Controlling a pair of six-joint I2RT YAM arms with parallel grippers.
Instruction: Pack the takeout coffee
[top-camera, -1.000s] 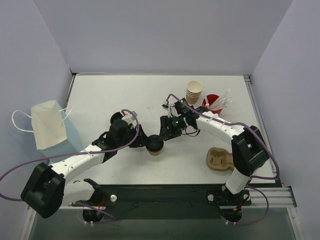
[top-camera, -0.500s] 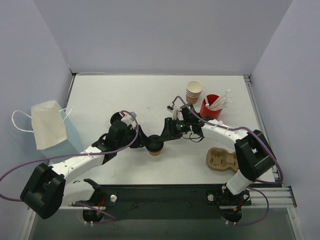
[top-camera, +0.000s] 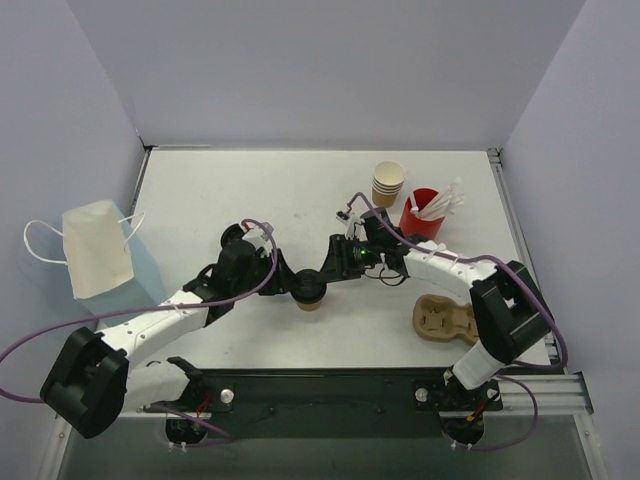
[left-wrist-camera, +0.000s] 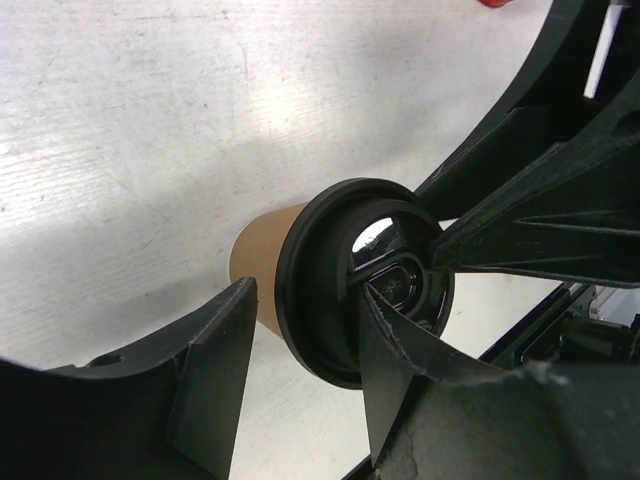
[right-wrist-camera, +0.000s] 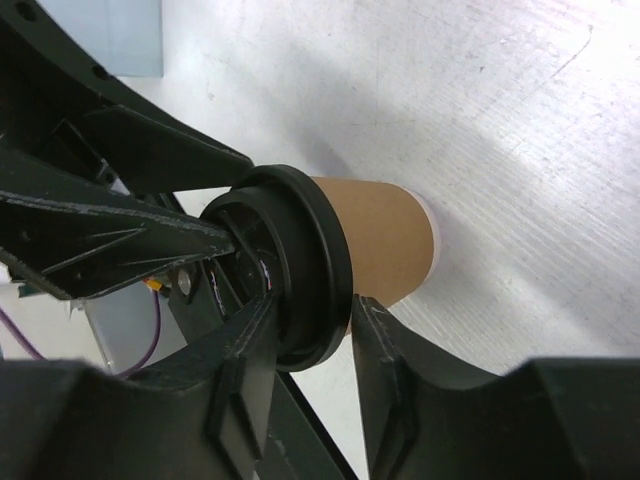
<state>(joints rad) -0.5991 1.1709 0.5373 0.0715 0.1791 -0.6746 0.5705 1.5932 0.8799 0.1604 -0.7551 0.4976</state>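
**Both arms meet on the lidded cup**

The two arms come nose to nose at mid-tabletop, and the takeout coffee sits squarely between their tips. From the right wrist, the right fingers are clenched on the black lid. One finger is hard against each side of its rim, and the brown cup wall runs on beyond them. The left arm's dark fingertips show just past the lid, pointing in from the far side.

Over to the left wrist. The left fingers straddle the same lid. One finger overlaps the lid's top, while the other stands just off the rim, with a sliver of brown cup showing in the gap. Whether that pair is actually gripping, I cannot tell.

Whether the cup's base touches the tabletop is also unclear. Beyond the right fingers stand a red cup and a stack of lidless paper cups. Well behind the left fingers, a white bag stands at the tabletop's edge.
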